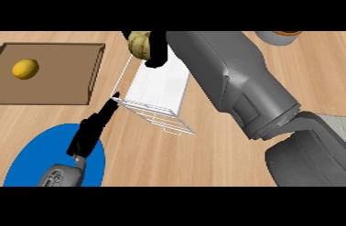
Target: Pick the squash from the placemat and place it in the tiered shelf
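My right hand (157, 49) reaches across to the top middle, its black fingers curled round a pale yellow, bumpy squash (138, 43). The squash hangs just above the far end of the white wire tiered shelf (159, 99), which stands in the middle of the wooden counter. The blue round placemat (40, 154) lies at the lower left with nothing visible on its bare part. My left hand (94, 129) hovers over the placemat's right edge, fingers straight and pointing up toward the shelf's near corner.
A brown tray (67, 90) at the upper left holds a yellow lemon (25, 68). An orange and white container (280, 36) peeks in at the top right. My grey right forearm (236, 83) covers much of the counter's right side.
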You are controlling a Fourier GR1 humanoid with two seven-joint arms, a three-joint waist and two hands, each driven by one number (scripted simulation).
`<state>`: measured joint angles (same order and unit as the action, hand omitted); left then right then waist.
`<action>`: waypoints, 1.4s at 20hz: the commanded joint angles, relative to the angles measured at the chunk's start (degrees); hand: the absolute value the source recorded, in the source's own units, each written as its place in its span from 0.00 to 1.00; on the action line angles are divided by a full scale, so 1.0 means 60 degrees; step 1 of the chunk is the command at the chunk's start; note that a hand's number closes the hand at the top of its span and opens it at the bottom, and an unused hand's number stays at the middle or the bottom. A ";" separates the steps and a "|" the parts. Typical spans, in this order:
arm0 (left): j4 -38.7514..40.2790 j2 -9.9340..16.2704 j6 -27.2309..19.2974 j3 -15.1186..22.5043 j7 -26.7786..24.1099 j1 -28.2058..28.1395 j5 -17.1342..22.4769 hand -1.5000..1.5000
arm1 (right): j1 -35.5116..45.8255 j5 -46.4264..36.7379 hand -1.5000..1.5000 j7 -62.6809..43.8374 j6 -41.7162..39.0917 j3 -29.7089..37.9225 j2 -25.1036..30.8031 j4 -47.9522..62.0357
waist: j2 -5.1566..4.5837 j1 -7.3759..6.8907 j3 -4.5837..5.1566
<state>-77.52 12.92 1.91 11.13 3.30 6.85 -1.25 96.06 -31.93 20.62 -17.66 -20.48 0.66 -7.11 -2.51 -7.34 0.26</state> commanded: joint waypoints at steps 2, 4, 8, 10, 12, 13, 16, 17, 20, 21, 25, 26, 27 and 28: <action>0.0119 -0.0146 0.0128 0.0149 -0.0016 0.0158 -0.0002 0.50 | -0.0683 0.1625 0.00 -0.0667 -0.1718 0.1479 -0.0105 0.0831 | -0.0097 -0.0220 0.0014; 0.0250 -0.0034 0.0220 0.0067 -0.0040 0.0344 -0.0003 0.50 | -0.0641 0.2090 0.00 -0.1256 -0.2226 0.1934 -0.0107 0.1124 | -0.0098 -0.0287 0.0019; 0.0162 -0.0116 0.0169 0.0174 0.0032 0.0270 -0.0083 0.50 | -0.0816 0.3237 0.00 -0.1848 -0.2492 0.3083 -0.0108 0.1170 | -0.0036 -0.0305 -0.0004; 0.0395 -0.0219 -0.0004 0.0176 -0.0027 0.0275 -0.0204 0.50 | -0.0651 0.3689 0.00 -0.2304 -0.2429 0.3536 -0.0109 0.1176 | -0.0038 -0.0230 0.0000; 0.0172 -0.0269 -0.0033 0.0112 0.0104 0.0290 -0.0097 0.50 | -0.0408 0.4157 0.00 -0.2393 -0.1838 0.4010 -0.0109 0.1136 | 0.0018 -0.0122 -0.0013; 0.0197 -0.0180 -0.0055 0.0210 -0.0019 0.0191 -0.0281 0.50 | -0.0336 0.4339 0.00 -0.2484 -0.1094 0.4195 -0.0109 0.1080 | -0.0028 -0.0233 -0.0008; 0.0370 -0.0149 -0.0098 -0.0052 -0.0040 0.0312 -0.0156 0.50 | 0.0049 0.4825 0.00 -0.2773 -0.0276 0.4689 0.0125 0.0863 | -0.0022 0.0041 -0.0007; 0.0316 -0.0126 0.0113 -0.0108 0.0030 0.0351 0.0054 0.50 | 0.0036 0.4861 0.00 -0.2790 0.0100 0.4734 0.0304 0.0819 | -0.0034 0.0049 -0.0007; 0.0206 0.0018 0.0043 -0.0208 0.0107 0.0341 -0.0005 0.50 | 0.0084 0.5128 0.00 -0.2836 0.0845 0.5035 0.1033 0.0679 | -0.0077 0.0035 -0.0011; 0.0193 0.0133 0.0118 -0.0309 -0.0086 0.0181 0.0073 0.50 | -0.0076 0.4939 0.00 -0.2744 0.1144 0.4866 0.1432 0.0676 | -0.0130 -0.0027 -0.0005; -0.0029 -0.0073 0.0001 -0.0106 0.0045 0.0189 -0.0034 0.50 | -0.0055 0.4958 0.00 -0.3315 0.1559 0.4934 0.2501 0.0799 | -0.0165 -0.0027 -0.0017; 0.0053 0.0112 0.0154 -0.0192 0.0034 0.0135 0.0018 0.50 | -0.0017 0.4881 0.00 -0.3484 0.1487 0.4861 0.2681 0.0827 | -0.0168 -0.0050 -0.0014; 0.0078 -0.0002 0.0032 -0.0153 -0.0048 0.0200 -0.0058 0.50 | 0.0021 0.4772 0.00 -0.3570 0.1307 0.4757 0.2985 0.0815 | -0.0196 -0.0032 -0.0013; 0.0206 0.0199 0.0173 -0.0296 -0.0037 0.0408 -0.0020 0.50 | -0.0254 0.4708 0.00 -0.3217 0.1054 0.4695 0.3188 0.0744 | -0.0282 0.0005 -0.0021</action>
<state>-76.82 13.12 2.43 10.15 3.30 8.31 -1.41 95.82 -2.86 1.12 -10.73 8.35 14.57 -2.39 -3.48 -7.44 0.19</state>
